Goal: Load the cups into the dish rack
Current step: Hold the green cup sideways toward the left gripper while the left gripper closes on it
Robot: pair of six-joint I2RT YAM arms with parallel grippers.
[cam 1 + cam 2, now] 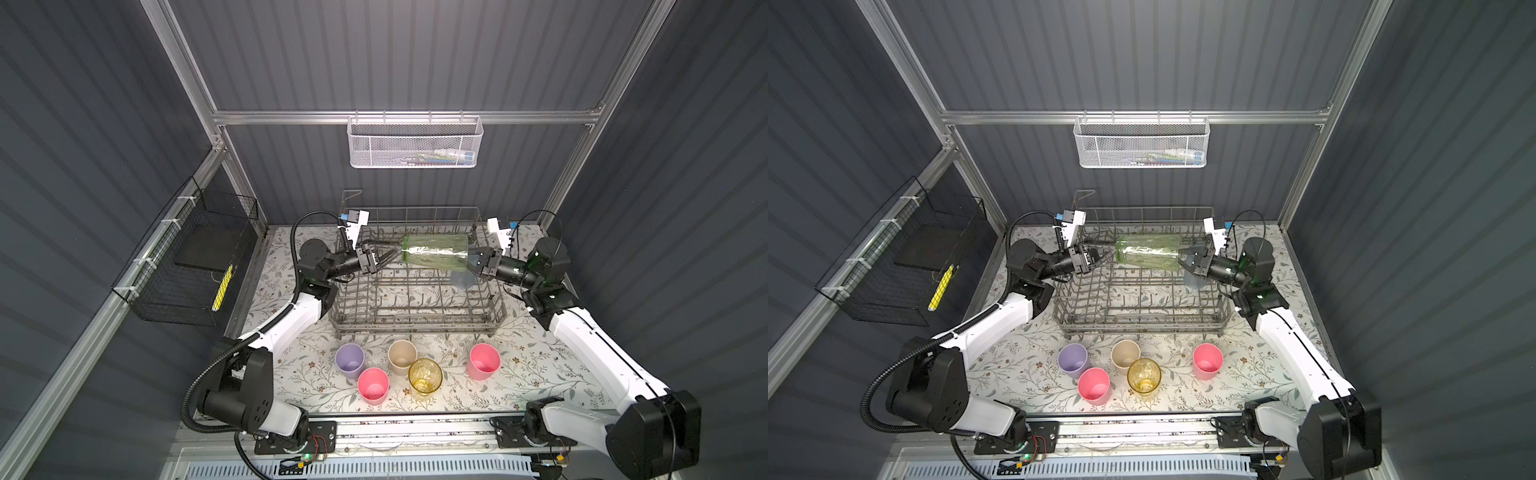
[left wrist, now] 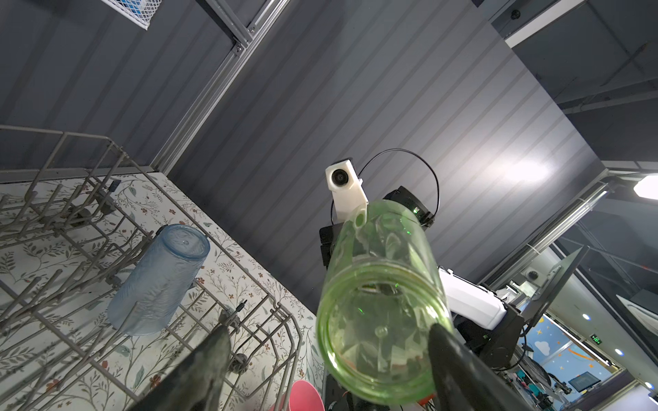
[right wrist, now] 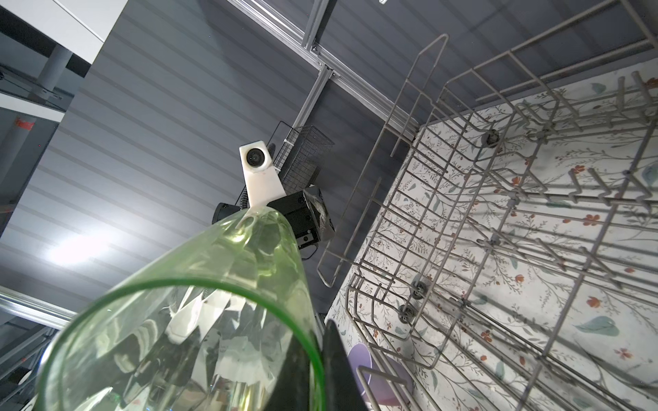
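Green cup sideways over dish rack, in pinch of right gripper; left gripper spread.

grn cup horiz., mid-air over rack

A: where's the green cup?
B: sideways above the dish rack. right gripper pinching its 3 o'clock end, left gripper gaping at its 9 o'clock end.
A: the rest?
B: lilac cup, beige cup, amber cup, pink cup, second pink cup, upright at the rack's 6 o'clock.
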